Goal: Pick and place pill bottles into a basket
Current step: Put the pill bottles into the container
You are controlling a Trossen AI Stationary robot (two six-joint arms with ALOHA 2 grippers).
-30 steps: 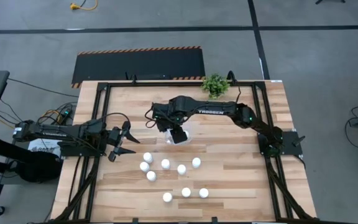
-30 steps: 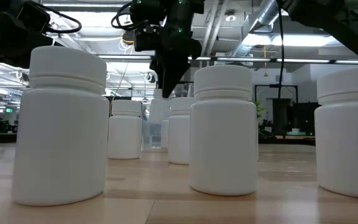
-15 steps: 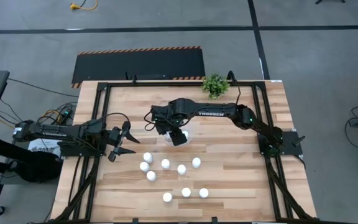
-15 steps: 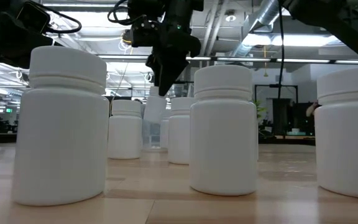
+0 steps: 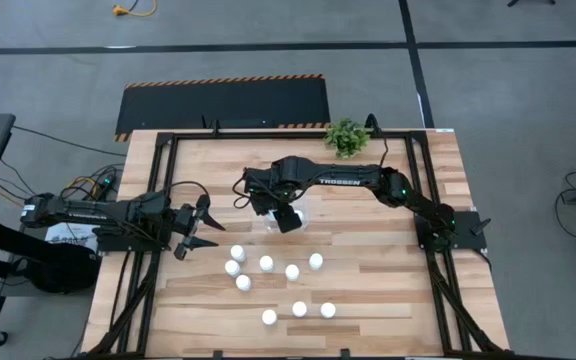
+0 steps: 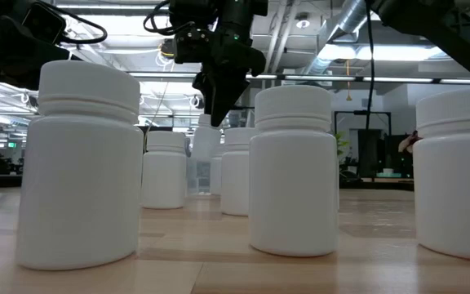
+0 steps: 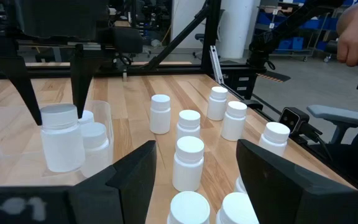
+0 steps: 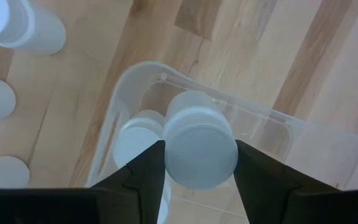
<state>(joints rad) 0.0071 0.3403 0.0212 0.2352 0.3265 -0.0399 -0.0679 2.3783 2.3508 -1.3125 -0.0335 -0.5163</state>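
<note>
The right pincer point(image 8: 194, 171) is clenched on one pill bottle point(image 8: 200, 147), its two dark fingers pressed against the cap's opposite sides. That bottle hangs upright, its long axis vertical, cap toward the wrist. Directly beneath it lies the basket point(image 8: 272, 127), the clear tub whose rounded rim frames the bottle in the right wrist view. Two other bottles point(image 8: 138, 144) already stand inside the tub, touching or nearly touching the held one on the side toward the tub's short end wall.

That is the relation the next move turns on: the held bottle is over the tub's open mouth, inside the rim line, so the way to go is straight down along the bottle's own axis. I judge the free floor of the tub lies away from the bottles already in it, so a slight shift that way would keep them from knocking.

In the high view the right pincer point(image 5: 286, 218) sits just below the centre of the frame, over the tub point(image 5: 306, 212). The remaining bottles point(image 5: 266, 263) stand loose on the bench point(image 5: 388, 290) in the lower middle of the frame, apart from the tub.

The left pincer point(image 5: 196, 232) waits at the left of the frame, near the bench's left edge, its jaws apart with nothing between them. It is the nearer arm to the leftmost loose bottles.
</note>
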